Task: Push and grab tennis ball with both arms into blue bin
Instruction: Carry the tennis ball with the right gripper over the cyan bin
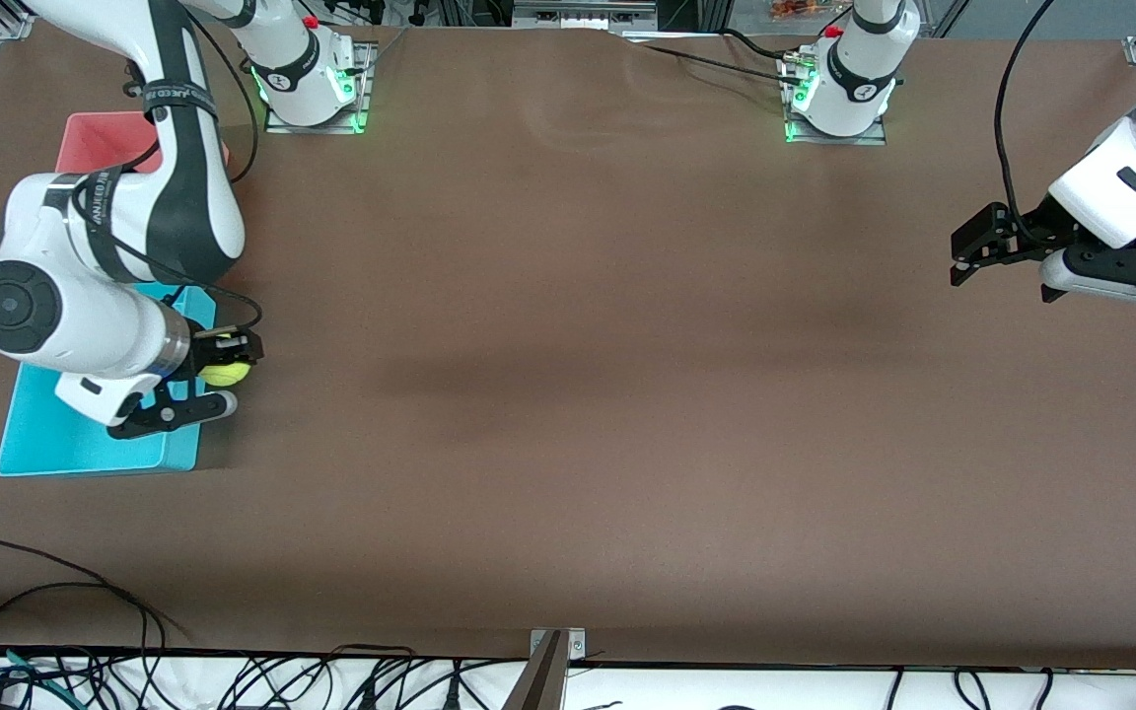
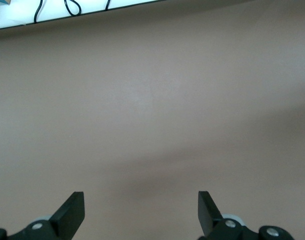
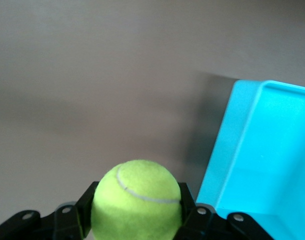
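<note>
Brown worktop (image 1: 568,394): right gripper (image 1: 223,367) clamps fuzzy yellow-green tennis ball (image 1: 227,374) at light-blue rectangular plastic bin (image 1: 55,444) rim; next, shift inward, release. Left gripper (image 1: 972,251) waits, jaws apart.

I'm working in a robotics lab: two white arms bolted to base plates (image 1: 315,118) on a brown counter (image 1: 588,394), cables (image 1: 55,631) trailing along its edge.
</note>
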`<state>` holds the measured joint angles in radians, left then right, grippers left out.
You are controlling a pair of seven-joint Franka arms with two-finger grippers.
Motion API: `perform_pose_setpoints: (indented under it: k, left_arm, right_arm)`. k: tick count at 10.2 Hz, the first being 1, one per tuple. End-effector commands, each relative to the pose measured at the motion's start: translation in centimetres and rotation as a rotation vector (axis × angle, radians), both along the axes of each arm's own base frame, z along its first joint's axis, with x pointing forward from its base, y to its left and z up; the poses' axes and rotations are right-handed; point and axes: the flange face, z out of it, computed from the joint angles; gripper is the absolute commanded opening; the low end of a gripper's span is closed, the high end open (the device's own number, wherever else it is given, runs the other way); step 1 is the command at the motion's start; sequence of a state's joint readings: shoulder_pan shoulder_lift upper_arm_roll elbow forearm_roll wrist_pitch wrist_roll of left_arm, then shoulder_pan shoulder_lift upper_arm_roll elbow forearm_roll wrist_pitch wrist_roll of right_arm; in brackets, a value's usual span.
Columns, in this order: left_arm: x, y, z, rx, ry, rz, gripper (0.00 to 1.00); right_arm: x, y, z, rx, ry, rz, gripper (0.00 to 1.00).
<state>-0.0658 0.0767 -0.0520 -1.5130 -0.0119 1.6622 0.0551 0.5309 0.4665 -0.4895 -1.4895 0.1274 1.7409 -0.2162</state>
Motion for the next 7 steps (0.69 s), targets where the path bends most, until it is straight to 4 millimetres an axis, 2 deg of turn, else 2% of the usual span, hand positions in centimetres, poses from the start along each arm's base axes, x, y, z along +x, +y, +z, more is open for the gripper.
perform_pose_setpoints:
  k: [1,2,3,5,7]
  left_arm:
    - [0.3,-0.3,0.0,-0.016,0.021,0.004,1.0]
    - [0.4,-0.3,0.0,-0.016,0.021,0.002,1.0]
    - [0.4,-0.3,0.0,-0.016,0.021,-0.002,1.0]
    - [0.5,-0.2,-0.5,-0.013,0.03,-0.002,1.0]
    - [0.5,-0.3,-0.4,-0.014,0.027,-0.004,1.0]
  right_arm:
    - [0.3,-3.7,1.1,-0.076,-0.015,0.001,0.13]
    - [0.5,-5.8,0.9,-0.076,-0.016,-0.046,0.14]
    - [0.9,-7.1,-1.4,-0.094,0.013,-0.069,0.14]
    - [1.9,-12.7,-3.6,-0.086,-0.029,-0.182,0.14]
    - [1.4,-17.2,-6.6,-0.068,0.016,-0.252,0.13]
